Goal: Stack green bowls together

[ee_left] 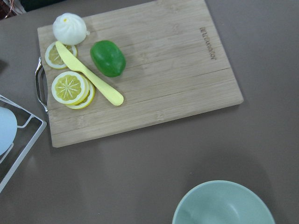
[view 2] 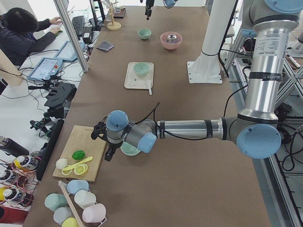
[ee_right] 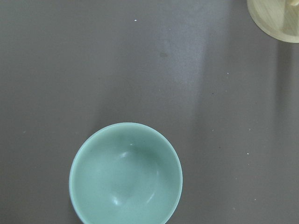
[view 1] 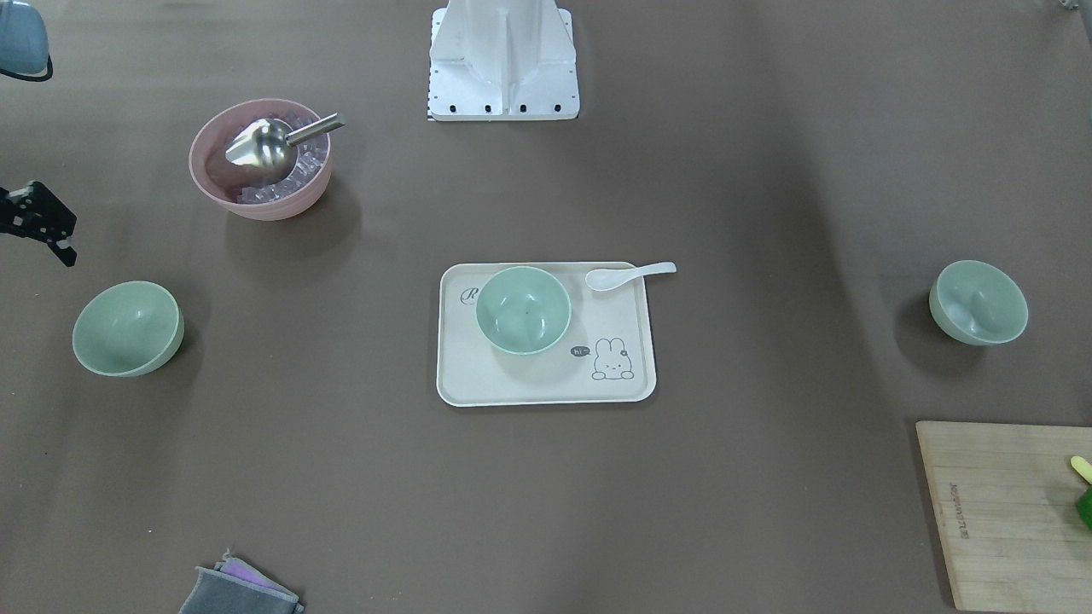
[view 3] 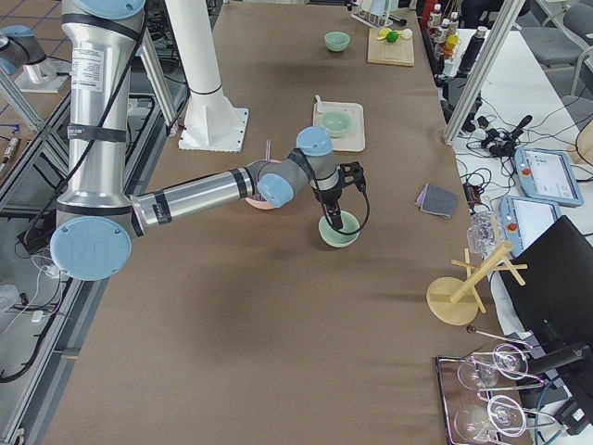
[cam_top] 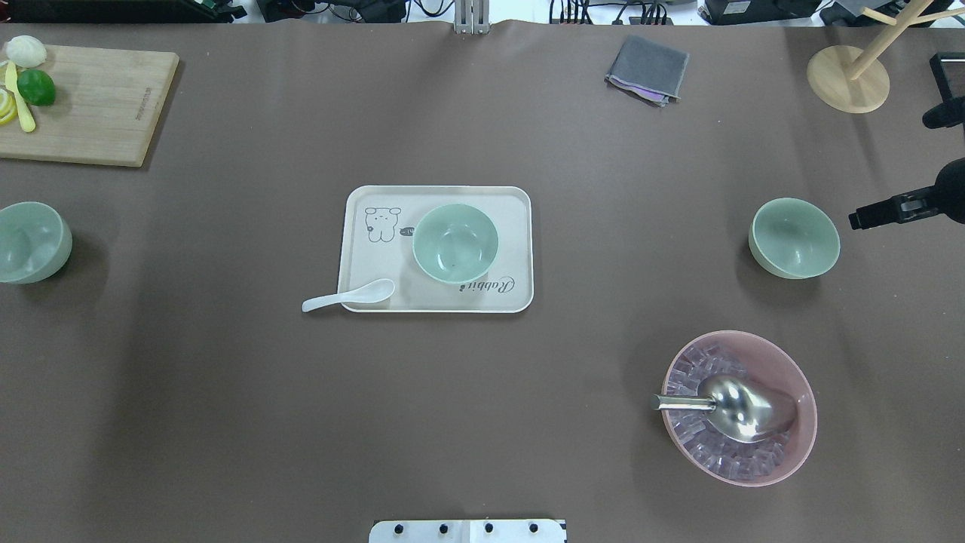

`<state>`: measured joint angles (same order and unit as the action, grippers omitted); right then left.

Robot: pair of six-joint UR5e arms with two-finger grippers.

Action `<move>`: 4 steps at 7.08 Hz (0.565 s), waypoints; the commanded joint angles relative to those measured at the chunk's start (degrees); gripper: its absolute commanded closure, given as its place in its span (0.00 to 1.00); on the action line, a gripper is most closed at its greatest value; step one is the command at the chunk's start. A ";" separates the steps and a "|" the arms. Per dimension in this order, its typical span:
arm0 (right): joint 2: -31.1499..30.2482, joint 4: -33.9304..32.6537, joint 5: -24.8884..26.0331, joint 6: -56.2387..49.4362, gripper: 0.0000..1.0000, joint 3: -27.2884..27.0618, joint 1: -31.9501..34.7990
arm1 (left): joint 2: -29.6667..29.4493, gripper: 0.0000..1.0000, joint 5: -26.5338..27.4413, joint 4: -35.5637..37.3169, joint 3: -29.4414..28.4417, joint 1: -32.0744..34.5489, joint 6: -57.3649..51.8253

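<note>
Three pale green bowls stand apart. One [cam_top: 454, 243] sits on the cream tray [cam_top: 369, 264] at the table's middle. One [cam_top: 794, 237] stands on my right side; my right gripper [cam_top: 859, 219] hovers beside it at the view's edge, and its wrist view looks straight down on this bowl [ee_right: 125, 175]. One [cam_top: 30, 241] stands at the far left; my left gripper [view 2: 108, 153] hangs just beyond it, near the cutting board. This bowl's rim [ee_left: 224, 205] shows in the left wrist view. I cannot tell whether either gripper is open or shut. No fingers show in the wrist views.
A pink bowl [cam_top: 742, 407] with ice and a metal scoop stands near right. A white spoon [cam_top: 350, 296] rests on the tray's edge. A cutting board [cam_top: 90, 105] with lime and knife lies far left. A grey cloth [cam_top: 647, 69] and a wooden stand [cam_top: 848, 79] lie far right.
</note>
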<state>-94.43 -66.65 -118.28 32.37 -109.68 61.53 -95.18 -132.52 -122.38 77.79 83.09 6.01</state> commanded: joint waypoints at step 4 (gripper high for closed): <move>0.83 0.47 2.53 0.32 0.00 2.01 -1.41 | 0.34 0.02 -0.02 -6.43 -5.88 -6.95 6.36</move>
<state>-93.62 -66.23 -115.76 32.72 -107.51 60.26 -94.96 -132.54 -125.59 73.31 78.83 9.63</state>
